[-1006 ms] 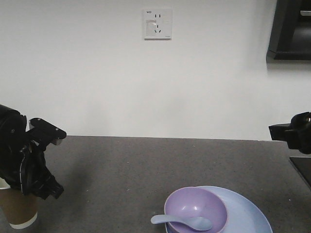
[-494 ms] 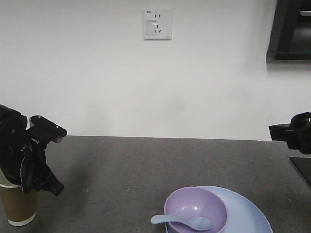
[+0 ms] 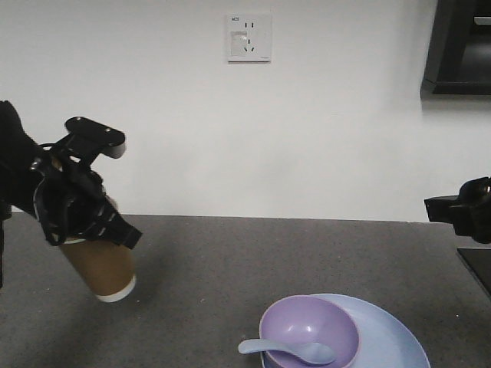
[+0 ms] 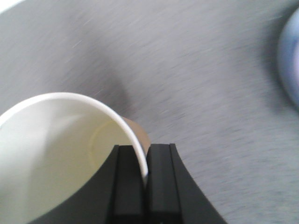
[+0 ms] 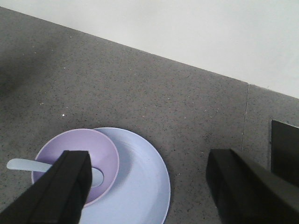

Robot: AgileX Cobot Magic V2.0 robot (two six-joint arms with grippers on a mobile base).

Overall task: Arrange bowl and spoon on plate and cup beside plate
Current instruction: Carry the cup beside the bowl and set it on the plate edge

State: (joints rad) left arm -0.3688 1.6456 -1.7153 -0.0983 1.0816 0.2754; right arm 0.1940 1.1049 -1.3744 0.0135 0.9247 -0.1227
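Note:
My left gripper (image 3: 86, 230) is shut on the rim of the brown paper cup (image 3: 101, 270), which hangs tilted above the left of the counter. In the left wrist view the cup's white rim (image 4: 56, 154) is pinched between the two black fingers of the left gripper (image 4: 145, 172). The lavender bowl (image 3: 311, 326) sits on the left part of the light blue plate (image 3: 395, 341), with the pale spoon (image 3: 288, 350) resting in it, handle pointing left. My right gripper (image 5: 149, 161) hangs open to the right of the plate (image 5: 140, 182), bowl (image 5: 81, 149) and spoon (image 5: 23, 164).
The grey counter (image 3: 230, 261) ends at a white wall with a socket (image 3: 248, 37). A dark cabinet (image 3: 460, 46) hangs at the top right. A black slab (image 5: 285, 149) lies at the counter's right edge.
The left gripper has risen and moved right with the cup, lifting it off the counter and tilting it. The right arm, bowl, spoon and plate have not moved.

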